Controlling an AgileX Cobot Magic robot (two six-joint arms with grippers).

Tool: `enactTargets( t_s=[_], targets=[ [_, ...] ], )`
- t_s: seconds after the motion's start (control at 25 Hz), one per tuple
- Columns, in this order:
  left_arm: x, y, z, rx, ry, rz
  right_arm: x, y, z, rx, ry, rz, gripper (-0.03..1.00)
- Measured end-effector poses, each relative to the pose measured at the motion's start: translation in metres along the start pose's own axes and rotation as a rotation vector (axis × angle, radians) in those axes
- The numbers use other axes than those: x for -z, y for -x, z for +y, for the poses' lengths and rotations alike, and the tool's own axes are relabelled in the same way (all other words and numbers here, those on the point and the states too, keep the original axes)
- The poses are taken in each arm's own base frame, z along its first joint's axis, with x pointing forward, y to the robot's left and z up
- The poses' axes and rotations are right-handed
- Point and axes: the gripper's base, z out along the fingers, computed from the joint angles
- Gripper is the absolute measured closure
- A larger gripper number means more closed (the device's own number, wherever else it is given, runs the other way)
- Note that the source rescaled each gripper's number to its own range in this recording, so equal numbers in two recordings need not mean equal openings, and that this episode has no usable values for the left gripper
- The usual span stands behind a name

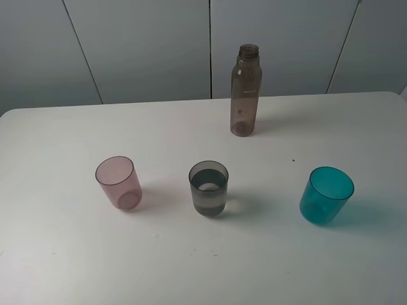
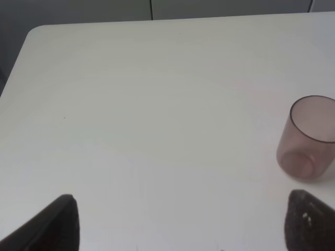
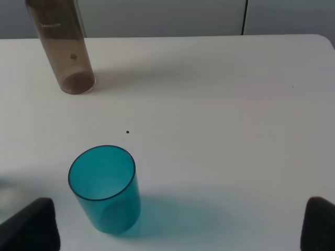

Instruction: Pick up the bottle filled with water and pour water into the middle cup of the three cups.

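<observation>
Smoky-grey middle cup (image 1: 208,188) already holds water; the bottle (image 1: 245,90) stands upright beyond the teal cup (image 3: 104,189), ahead of the right gripper (image 3: 180,225). Both grippers gape empty, pouring apparently done.

bottle (image 3: 60,47) top cropped, pink cup (image 2: 309,138) edge-clipped
</observation>
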Motion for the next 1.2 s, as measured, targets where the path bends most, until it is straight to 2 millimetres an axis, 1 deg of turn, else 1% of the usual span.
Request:
enactTargets(
  t_s=[1.2],
  targets=[
    [0.0, 0.0, 0.0, 0.002, 0.0, 0.0, 0.0, 0.0, 0.0, 0.0, 0.0, 0.0, -0.03]
  ],
)
